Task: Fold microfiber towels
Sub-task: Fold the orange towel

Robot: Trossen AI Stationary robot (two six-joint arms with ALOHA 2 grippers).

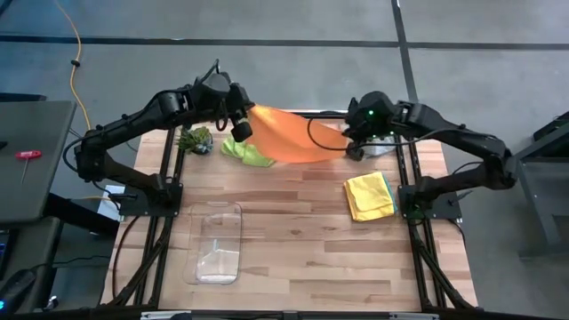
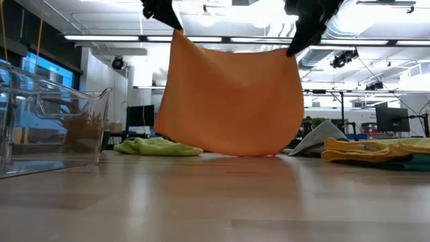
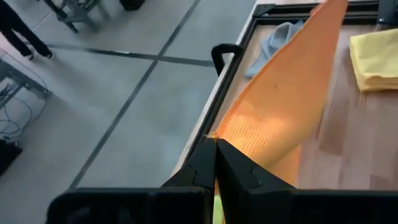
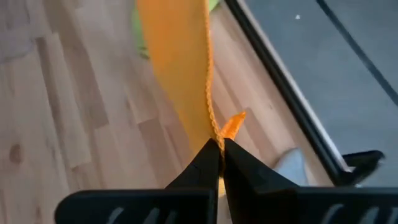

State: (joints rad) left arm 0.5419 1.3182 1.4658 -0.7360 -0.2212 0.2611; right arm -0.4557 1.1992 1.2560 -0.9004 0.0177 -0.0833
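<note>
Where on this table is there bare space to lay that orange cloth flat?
Bare wood lies between the clear bin and the yellow towel, below the hanging orange towel. The far edge is crowded: plant, lime green towel, grey towel.

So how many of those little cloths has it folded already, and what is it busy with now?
Done, it seems: a yellow cloth lies folded at the right, with teal showing beneath it. In hand: the left tool and right tool, both shut, hold the orange cloth up by its top corners, its bottom edge at the table. Left: the lime green cloth and the grey cloth still lie crumpled.
</note>
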